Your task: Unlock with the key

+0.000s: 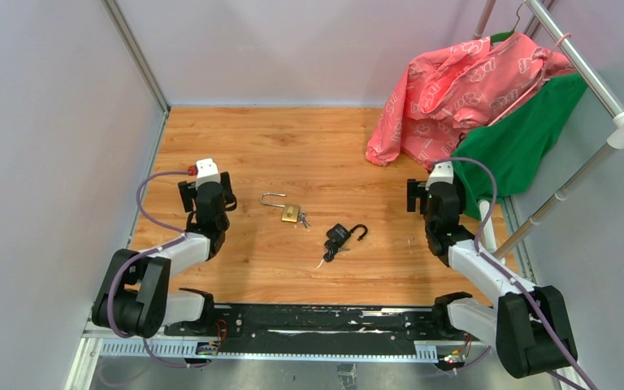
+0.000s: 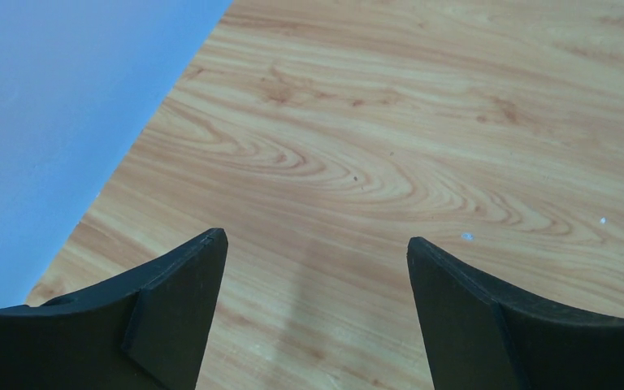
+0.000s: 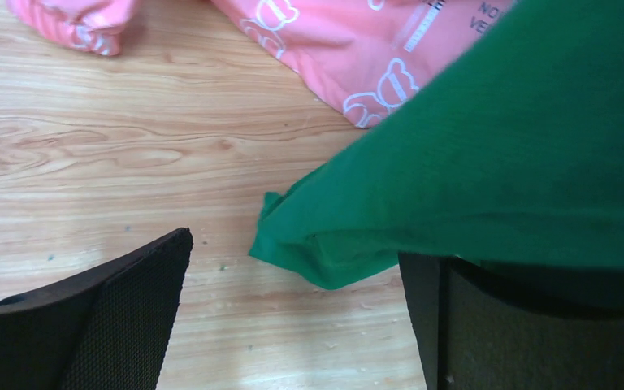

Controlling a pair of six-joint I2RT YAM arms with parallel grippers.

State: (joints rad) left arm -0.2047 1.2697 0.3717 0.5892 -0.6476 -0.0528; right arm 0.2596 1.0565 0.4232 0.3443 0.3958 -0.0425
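Note:
A brass padlock (image 1: 291, 213) with a silver shackle (image 1: 272, 198) lies on the wooden table near the middle in the top view. A small key (image 1: 302, 218) lies against its right side; whether it sits in the keyhole I cannot tell. My left gripper (image 1: 209, 193) hovers to the left of the padlock, apart from it. In the left wrist view, the left gripper (image 2: 317, 240) is open over bare wood. My right gripper (image 1: 435, 195) is at the right, far from the padlock. In the right wrist view, the right gripper (image 3: 294, 244) is open, its right finger partly under green cloth. Neither wrist view shows padlock or key.
A black padlock with an open shackle (image 1: 341, 236) lies right of the brass one. A pink garment (image 1: 455, 89) and a green garment (image 1: 520, 138) hang from a white rail (image 1: 593, 77) at the back right; the green garment (image 3: 487, 146) hangs beside my right gripper. Grey walls close the left and back.

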